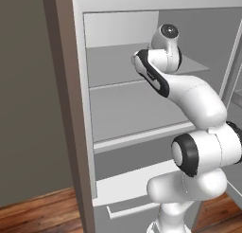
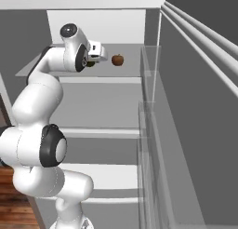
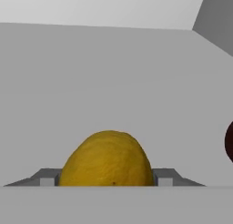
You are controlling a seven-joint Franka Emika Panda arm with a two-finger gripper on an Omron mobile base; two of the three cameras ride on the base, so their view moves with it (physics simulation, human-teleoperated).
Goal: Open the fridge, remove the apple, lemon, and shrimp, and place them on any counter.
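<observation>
Sitting between the two fingertips of the tool [image 3: 109, 184], the lemon [image 3: 108, 159] shows as a yellow dome in the hand view, its lower part hidden behind a grey band along the bottom of that picture. Each fingertip [image 3: 48, 178] stands close against a flank of the fruit, but whether they press it or only flank it cannot be told; the jaws stand partly open around it. What shows of the lemon is rounded, a little wider than tall, so its long axis seems to run from one fingertip to the other, though the hidden underside leaves that uncertain.

To the tool's right, the apple [image 2: 117, 59] rests on the same upper shelf [image 2: 125, 70] of the fridge [image 1: 80, 109], apart from the lemon, its stem end up. In the hand view it is only a dark sliver at the right edge.

From the right base view the tool [image 2: 93, 60] is mostly masked by the wrist, and the lemon there is a dark patch hard to make out. From the left base view the arm hides the shelf's contents.
</observation>
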